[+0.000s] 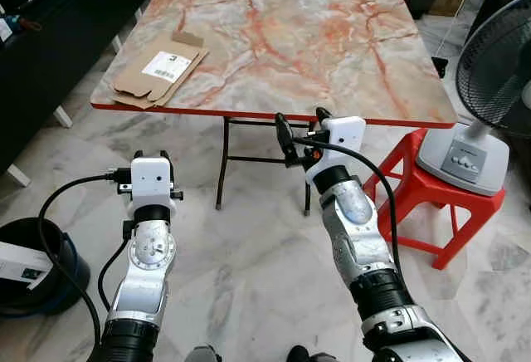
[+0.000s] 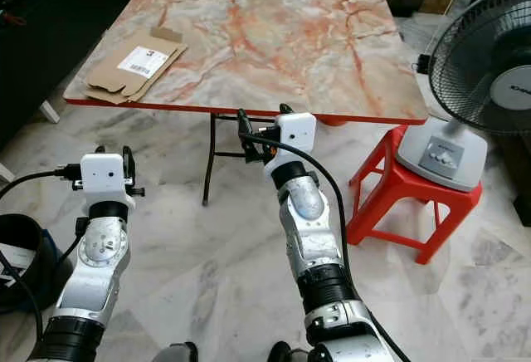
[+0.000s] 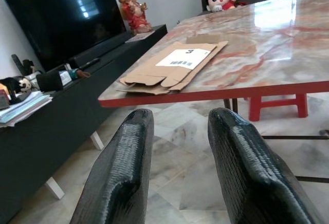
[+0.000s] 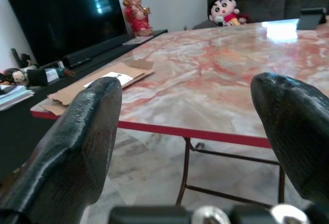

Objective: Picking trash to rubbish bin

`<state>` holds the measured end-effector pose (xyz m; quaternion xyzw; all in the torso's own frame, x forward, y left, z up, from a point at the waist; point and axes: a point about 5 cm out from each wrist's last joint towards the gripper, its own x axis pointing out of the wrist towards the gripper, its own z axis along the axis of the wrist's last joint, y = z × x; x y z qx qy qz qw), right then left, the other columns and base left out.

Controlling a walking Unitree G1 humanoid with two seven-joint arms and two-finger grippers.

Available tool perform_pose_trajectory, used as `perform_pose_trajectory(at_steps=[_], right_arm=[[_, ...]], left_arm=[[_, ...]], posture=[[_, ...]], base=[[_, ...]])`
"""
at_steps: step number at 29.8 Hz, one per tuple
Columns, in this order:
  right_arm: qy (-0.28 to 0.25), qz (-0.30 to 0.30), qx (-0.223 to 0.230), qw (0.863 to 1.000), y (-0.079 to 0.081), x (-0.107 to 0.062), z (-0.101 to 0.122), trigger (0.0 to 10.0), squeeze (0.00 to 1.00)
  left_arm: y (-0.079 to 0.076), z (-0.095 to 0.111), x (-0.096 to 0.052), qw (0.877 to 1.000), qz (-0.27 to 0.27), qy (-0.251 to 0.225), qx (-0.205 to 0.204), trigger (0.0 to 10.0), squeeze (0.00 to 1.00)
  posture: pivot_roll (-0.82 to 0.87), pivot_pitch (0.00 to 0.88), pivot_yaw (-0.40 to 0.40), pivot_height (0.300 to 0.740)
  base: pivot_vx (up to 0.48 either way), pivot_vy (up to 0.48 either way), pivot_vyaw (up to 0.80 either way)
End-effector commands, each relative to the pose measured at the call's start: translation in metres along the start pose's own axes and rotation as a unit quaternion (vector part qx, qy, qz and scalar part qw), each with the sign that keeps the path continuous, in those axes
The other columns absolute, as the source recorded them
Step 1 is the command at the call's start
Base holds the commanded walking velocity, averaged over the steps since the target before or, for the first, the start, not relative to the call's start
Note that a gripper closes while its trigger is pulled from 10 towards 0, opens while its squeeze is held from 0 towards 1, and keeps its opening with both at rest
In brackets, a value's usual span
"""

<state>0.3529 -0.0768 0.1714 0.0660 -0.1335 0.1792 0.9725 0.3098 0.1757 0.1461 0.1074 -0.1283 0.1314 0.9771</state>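
sitting on floor—black bin (image 1: 33, 271) holding white box (image 1: 21, 264)—beside left arm.

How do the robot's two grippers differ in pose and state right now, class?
The right gripper is raised to the table edge; the left gripper sits lower, further back from it. The right's jaws are spread wide; the left's jaws are closer together. The left points toward the cardboard; the right toward the table's middle. Both are open and hold nothing.

Table (image 1: 332, 55) pink-orange marbled (red edge); brown cardboard (image 1: 158, 71); red stool (image 1: 431, 200).
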Motion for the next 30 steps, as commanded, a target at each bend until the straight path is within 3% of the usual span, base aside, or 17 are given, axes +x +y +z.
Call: perform_pose_trajectory(at_steps=[1, 6, 10, 17, 25, 30], right_arm=[[0.006, 0.006, 0.002, 1.000, 0.0035, -0.0001, -0.0025, 10.0, 0.00], [0.006, 0.015, -0.014, 1.000, 0.0057, -0.0004, -0.0026, 10.0, 0.00], [0.009, 0.024, -0.022, 0.999, 0.0082, -0.0006, -0.0044, 10.0, 0.00], [0.011, 0.029, -0.023, 0.999, 0.0098, -0.0005, -0.0047, 10.0, 0.00], [0.012, 0.026, -0.024, 0.999, 0.0094, -0.0009, -0.0053, 10.0, 0.00], [0.016, 0.022, -0.032, 0.999, 0.0082, -0.0011, -0.0067, 10.0, 0.00]], left_arm=[[0.0008, 0.0046, 0.0011, 1.000, 0.002, -0.005, -0.001, 10.0, 0.00], [0.0007, 0.0041, 0.0021, 1.000, 0.005, -0.001, 0.000, 10.0, 0.00], [0.0016, 0.0006, 0.0026, 1.000, 0.012, 0.012, -0.004, 10.0, 0.00], [0.0044, -0.0006, 0.0024, 1.000, 0.019, 0.015, -0.009, 10.0, 0.00], [0.0051, -0.0013, 0.0024, 0.999, 0.023, 0.019, -0.010, 10.0, 0.00], [0.0049, -0.0021, 0.0029, 0.999, 0.024, 0.022, -0.010, 10.0, 0.00]], posture=[[0.14, 0.132, -0.019, 0.740], [0.14, 0.127, -0.019, 0.740], [0.14, 0.126, -0.019, 0.740], [0.14, 0.136, -0.024, 0.740], [0.14, 0.146, -0.028, 0.740], [0.14, 0.146, -0.029, 0.740]], base=[[0.000, 0.000, 0.00], [0.000, 0.000, 0.26], [0.274, 0.000, 0.70], [0.292, 0.000, 0.00], [0.295, 0.000, 0.60], [0.294, 0.000, 0.00]])
